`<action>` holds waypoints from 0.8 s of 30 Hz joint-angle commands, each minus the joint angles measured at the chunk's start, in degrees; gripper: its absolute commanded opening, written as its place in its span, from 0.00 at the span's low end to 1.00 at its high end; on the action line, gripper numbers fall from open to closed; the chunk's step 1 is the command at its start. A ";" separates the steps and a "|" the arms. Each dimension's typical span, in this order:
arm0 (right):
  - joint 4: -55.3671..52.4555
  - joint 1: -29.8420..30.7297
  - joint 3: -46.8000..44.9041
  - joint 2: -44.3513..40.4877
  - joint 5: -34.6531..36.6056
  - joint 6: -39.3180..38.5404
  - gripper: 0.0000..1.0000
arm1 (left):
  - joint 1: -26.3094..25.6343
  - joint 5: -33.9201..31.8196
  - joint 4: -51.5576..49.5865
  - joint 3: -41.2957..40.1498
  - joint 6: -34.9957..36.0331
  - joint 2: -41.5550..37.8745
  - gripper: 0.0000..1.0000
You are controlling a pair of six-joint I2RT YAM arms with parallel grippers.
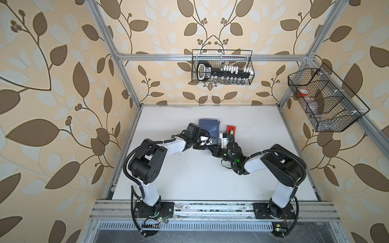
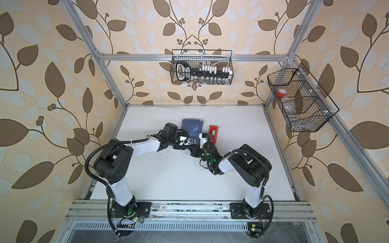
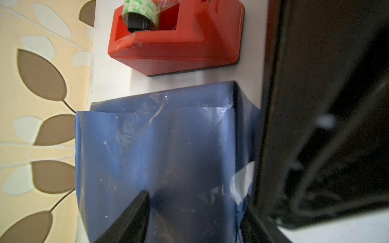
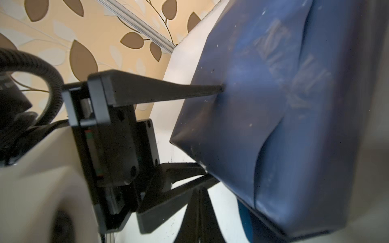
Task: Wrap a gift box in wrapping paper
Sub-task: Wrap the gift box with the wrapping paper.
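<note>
The wrapping paper (image 1: pixel 207 126) (image 2: pixel 190 126) is folded round a low box shape at mid-table, dark blue side out, with overlapping flaps on top (image 3: pixel 168 147). The gift box itself is hidden under it. My left gripper (image 3: pixel 195 197) (image 1: pixel 207 140) stands open at the parcel's near end. One of its fingers (image 4: pixel 168 90) dents the paper face (image 4: pixel 263 105), the other reaches the parcel's corner. My right gripper (image 4: pixel 199 189) (image 1: pixel 213 147) is shut just beside that corner, and nothing shows between its fingers. A whitish strip of tape (image 3: pixel 242 183) sits at the paper's edge.
A red tape dispenser (image 1: pixel 231 128) (image 3: pixel 179 48) stands right of the parcel, close to it. Wire baskets hang on the back rail (image 1: pixel 223 67) and the right frame (image 1: pixel 324 101). The white table (image 1: pixel 189 178) spreads in front of the arms.
</note>
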 commanded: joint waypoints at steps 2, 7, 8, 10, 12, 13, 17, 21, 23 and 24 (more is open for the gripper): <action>-3.17 0.35 2.84 2.78 4.62 -2.51 0.00 | -1.37 0.85 -11.09 -1.94 -1.11 4.47 0.66; -5.12 0.13 4.70 5.38 5.99 -3.10 0.00 | -1.44 0.85 -11.51 -1.85 -1.20 4.43 0.66; -6.33 0.22 5.28 5.47 6.32 -3.66 0.00 | -1.45 0.84 -11.22 -1.96 -1.01 4.45 0.66; -8.31 0.26 5.97 5.01 7.40 -5.02 0.00 | -1.39 0.85 -11.35 -1.72 -1.32 4.28 0.66; -9.67 -0.10 5.42 3.69 8.51 -5.96 0.00 | -1.42 0.93 -11.76 -1.39 -1.61 4.34 0.66; -10.14 -0.29 4.88 3.05 8.98 -6.34 0.00 | -1.39 0.94 -11.77 -1.43 -1.43 4.47 0.66; -9.26 -0.92 3.80 4.12 7.74 -6.33 0.02 | -1.42 0.93 -11.62 -1.37 -1.60 4.45 0.66; -9.59 -0.91 3.78 5.44 7.22 -6.96 0.03 | -1.46 0.81 -11.78 -1.43 -1.11 4.71 0.66; -9.41 -1.16 3.52 5.54 7.02 -6.95 0.05 | -1.43 0.85 -11.83 -1.26 -1.45 4.50 0.66; -9.41 -1.52 3.26 5.05 6.70 -6.89 0.06 | -1.38 0.77 -12.17 -1.04 -1.74 4.37 0.66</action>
